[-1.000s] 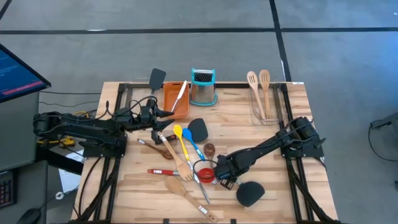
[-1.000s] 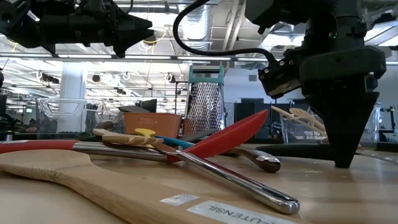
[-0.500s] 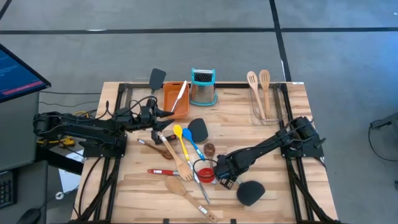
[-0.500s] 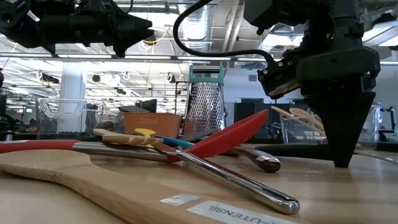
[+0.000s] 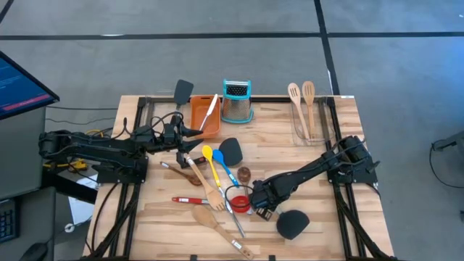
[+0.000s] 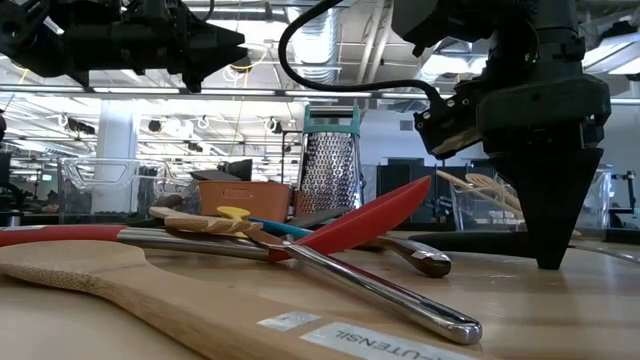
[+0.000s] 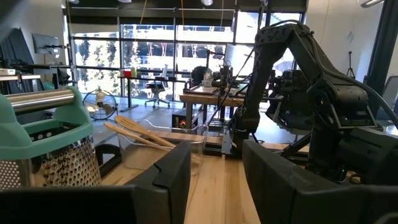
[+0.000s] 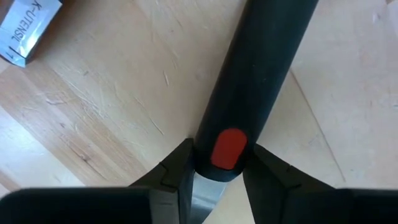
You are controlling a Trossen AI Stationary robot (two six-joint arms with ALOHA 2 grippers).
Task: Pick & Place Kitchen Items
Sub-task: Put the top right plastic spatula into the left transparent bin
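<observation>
Down at the table's near right, the right gripper [image 5: 262, 210] has its fingers pressed on either side of the black turner's handle [image 8: 258, 81], low on the handle so the broad black head [image 5: 291, 225] can trail behind; it lies apart from the utensil pile [image 5: 210, 185], easy to single out; the left gripper [image 5: 190, 130] waits released beside the orange tray [image 5: 199, 119], fingers apart around nothing.

Long-handled utensils [image 5: 212, 187] heaped mid-table, two wooden spoons [image 5: 301, 105] apart at back
</observation>
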